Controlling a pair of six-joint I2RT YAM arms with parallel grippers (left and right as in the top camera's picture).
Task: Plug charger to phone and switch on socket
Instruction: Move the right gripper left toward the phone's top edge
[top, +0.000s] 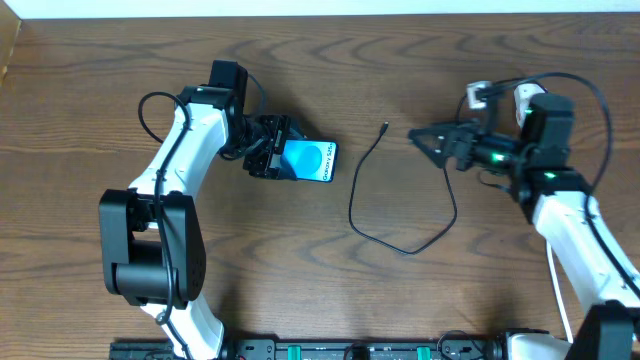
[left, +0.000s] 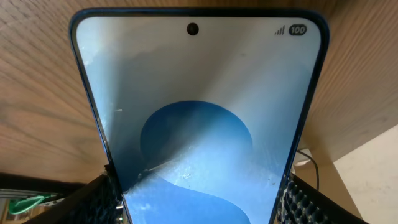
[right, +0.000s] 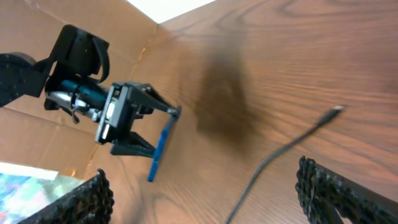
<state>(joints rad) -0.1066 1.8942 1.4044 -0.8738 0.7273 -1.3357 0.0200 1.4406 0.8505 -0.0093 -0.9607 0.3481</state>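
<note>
My left fingers (left: 93, 202) are clamped on the phone (left: 199, 93). One finger is on each long edge, near one short end. The screen is lit blue with a darker blue round shape. From my right wrist camera, the phone is held at a slant, thin edge on. I cannot tell if its low end touches the bench (top: 300, 280). From above, the phone sits left of the middle, with its free end pointing to the right.

My right fingers (right: 339, 193) are wide apart and hold nothing. They hang over the bench on the right side and point left, toward the phone.

The charger (top: 352, 200) lies on the bench between my two arms. Its thin black cable makes a big loop. The small plug tip (top: 386, 127) is at the far end of the loop. It is between the phone and my right fingers and touches neither. The other end of the cable runs under my right arm.

Some white pieces (top: 478, 96) peek out past my right arm. I cannot tell what they are.
</note>
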